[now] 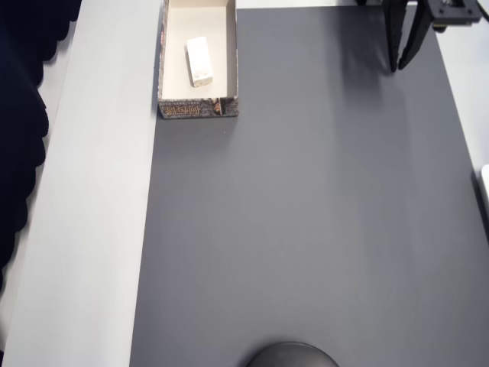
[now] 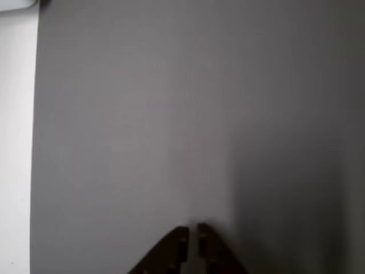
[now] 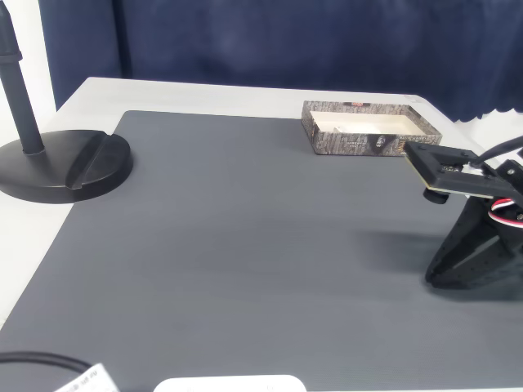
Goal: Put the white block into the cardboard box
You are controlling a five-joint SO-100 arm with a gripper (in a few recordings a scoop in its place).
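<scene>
**Block in box; gripper parked on mat**

Item 1 – block (image 1: 199,61). Small, white, flat. It is lying inside the box (image 1: 232,53) on the cream floor, long side running w/ the box's long side, about midway between the long walls in the overhead view, touching no wall that I can make out. Judging by that, the task's aim is looking met.

Item 2 – box. Long, shallow, sitting at the mat's (image 1: 306,229) far edge, partly over the white table (image 1: 99,191). Mottled grey-brown print on outer walls; slit showing in the short wall facing the mat. Print is looking like pattern or lettering, too blurred to read. No brand legible.

Item 3 – my gripper (image 2: 192,240). Fingers nearly together, only a thin gap showing betw. the tips in the wrist view; I am holding nothing. I am pointing at bare mat, well apart from the box, prob. so as not to knock it.

Item 4 – black stand base (image 3: 65,163), sitting at the mat's left corner in the fixed view. No label visible.
</scene>
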